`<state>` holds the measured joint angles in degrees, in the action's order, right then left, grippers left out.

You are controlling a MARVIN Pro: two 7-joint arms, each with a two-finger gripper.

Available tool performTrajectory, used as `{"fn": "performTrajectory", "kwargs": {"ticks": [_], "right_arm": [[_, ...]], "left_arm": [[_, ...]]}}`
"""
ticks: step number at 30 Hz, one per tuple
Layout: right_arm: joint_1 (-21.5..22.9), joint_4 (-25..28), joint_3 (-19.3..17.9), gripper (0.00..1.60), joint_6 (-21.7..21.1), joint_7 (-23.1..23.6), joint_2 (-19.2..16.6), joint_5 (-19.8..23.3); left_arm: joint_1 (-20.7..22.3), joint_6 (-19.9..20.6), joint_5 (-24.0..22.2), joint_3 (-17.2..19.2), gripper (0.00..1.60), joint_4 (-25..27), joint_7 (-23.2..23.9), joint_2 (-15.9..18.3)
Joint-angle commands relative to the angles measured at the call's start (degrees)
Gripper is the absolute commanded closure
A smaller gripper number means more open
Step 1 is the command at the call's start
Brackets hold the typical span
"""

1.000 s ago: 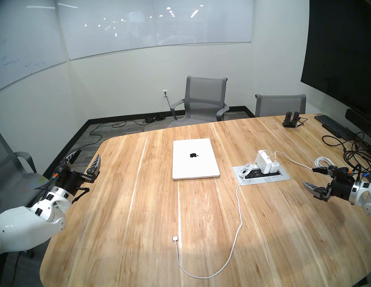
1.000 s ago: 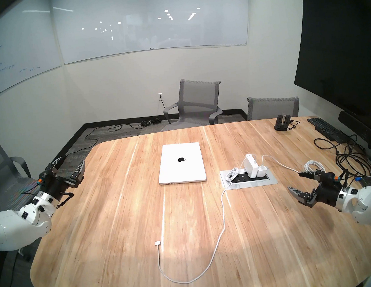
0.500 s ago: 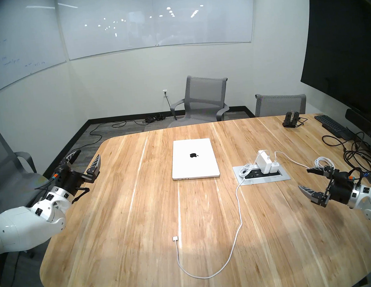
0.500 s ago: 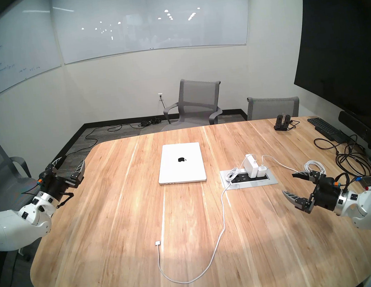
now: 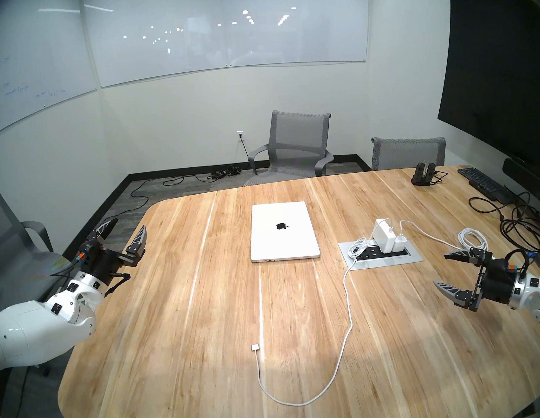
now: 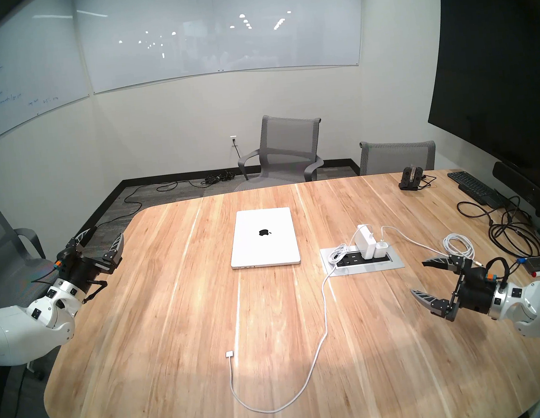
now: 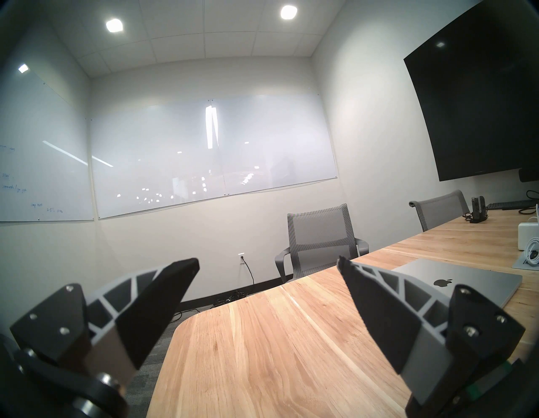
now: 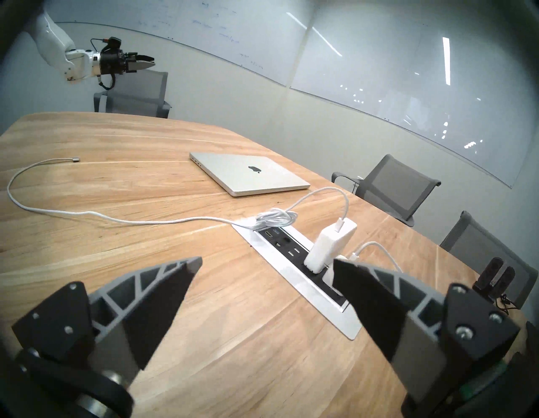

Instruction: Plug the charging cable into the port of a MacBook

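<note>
Lying loose on the counter (image 5: 411,338), the charging cable (image 5: 346,299) runs from the white power brick (image 5: 383,236) in the inset outlet strip (image 5: 412,258) at the right, loops toward the near edge and ends in its flat connector (image 5: 255,347), well short of the MacBook (image 5: 283,232). That slack probably exists so the tip can reach the laptop's near edge, where the port (image 5: 260,260) is the leftmost of three small dark slots. The MacBook sits shut and flat at the middle, ports facing the robot, which suits a straight push from the near side.

The left tool (image 5: 125,227) hangs wide open off the counter's far-left corner, holding nothing, apparently parked. The right tool (image 5: 440,271) is also spread wide and empty, hovering above the right side of the counter just near of the outlet strip, aimed leftward across the wood.

Compared with a second ago, the right tool has swung nearer the robot and slightly leftward, rolling so its fingers frame the brick in the wrist view; a bundled spare cord (image 5: 471,239) behind it shows more fully. Cable, laptop and left arm are unchanged. No grasp has begun.
</note>
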<state>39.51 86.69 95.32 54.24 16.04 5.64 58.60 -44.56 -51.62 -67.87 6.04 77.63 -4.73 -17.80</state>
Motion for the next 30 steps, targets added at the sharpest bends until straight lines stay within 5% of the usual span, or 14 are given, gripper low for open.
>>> {"fn": "performTrajectory", "kwargs": {"ticks": [1,21,30], "right_arm": [[2.84,0.98,1.49,0.00,0.76,1.69,0.09,-1.76],[7.80,0.62,8.06,0.00,0.76,5.32,2.55,-3.88],[10.61,6.95,9.64,0.00,0.76,8.11,4.68,-4.49]], "left_arm": [[0.84,-0.18,0.04,0.67,0.00,0.10,0.05,0.04],[0.84,-0.19,0.04,0.60,0.00,0.11,-0.04,0.03],[0.84,-0.19,0.05,0.56,0.00,0.11,-0.10,0.03]]}}
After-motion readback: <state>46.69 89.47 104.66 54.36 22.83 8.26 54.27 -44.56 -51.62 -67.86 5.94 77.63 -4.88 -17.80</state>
